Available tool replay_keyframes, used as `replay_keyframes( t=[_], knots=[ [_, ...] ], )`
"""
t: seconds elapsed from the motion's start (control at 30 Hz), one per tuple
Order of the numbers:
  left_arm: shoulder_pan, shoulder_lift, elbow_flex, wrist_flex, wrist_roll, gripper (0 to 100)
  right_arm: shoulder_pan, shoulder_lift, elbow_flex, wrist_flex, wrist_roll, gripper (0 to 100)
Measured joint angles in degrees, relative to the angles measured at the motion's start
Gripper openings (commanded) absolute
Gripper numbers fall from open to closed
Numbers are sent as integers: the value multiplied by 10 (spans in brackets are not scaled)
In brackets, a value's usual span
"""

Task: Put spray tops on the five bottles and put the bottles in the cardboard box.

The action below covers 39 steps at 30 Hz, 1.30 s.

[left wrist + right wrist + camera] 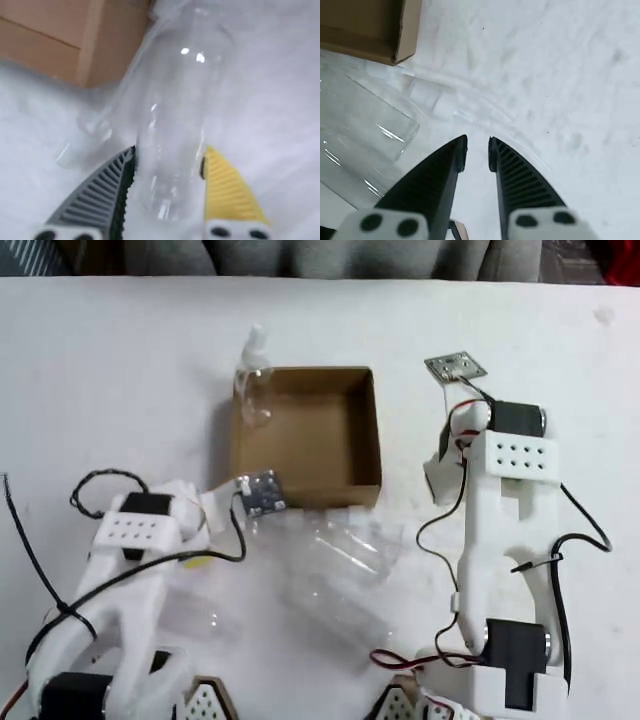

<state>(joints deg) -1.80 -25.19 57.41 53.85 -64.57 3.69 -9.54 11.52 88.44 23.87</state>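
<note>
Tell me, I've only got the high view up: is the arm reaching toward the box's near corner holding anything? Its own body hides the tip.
Observer: Yes. In the left wrist view a clear bottle lies on the table between the left jaws, one grey and one yellow, each against a side of it.
Operator: And the other arm, anything in it?
Observer: No. The right wrist view shows the right jaws, both black, a narrow gap apart with nothing between them, over bare table.
Operator: Are they close to the loose bottles?
Observer: Another clear bottle lies beside them, untouched, with a corner of the cardboard box beyond it.
</note>
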Motion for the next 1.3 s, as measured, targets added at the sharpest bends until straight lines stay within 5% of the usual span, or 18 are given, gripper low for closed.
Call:
replay_keyframes(
  t=[0.33, 0.63, 1.03, 1.3],
  knots=[
    [0, -10, 22, -5, -24, 52, 0, 0, 0, 0, 0, 45],
    [-24, -10, -4, 108, -84, 54, 0, 0, 0, 0, 0, 45],
    [-207, 4, -55, 127, -89, 55, 0, 0, 0, 0, 0, 45],
    [-341, 4, -57, 40, -89, 55, 0, 0, 0, 0, 0, 45]
  ],
)
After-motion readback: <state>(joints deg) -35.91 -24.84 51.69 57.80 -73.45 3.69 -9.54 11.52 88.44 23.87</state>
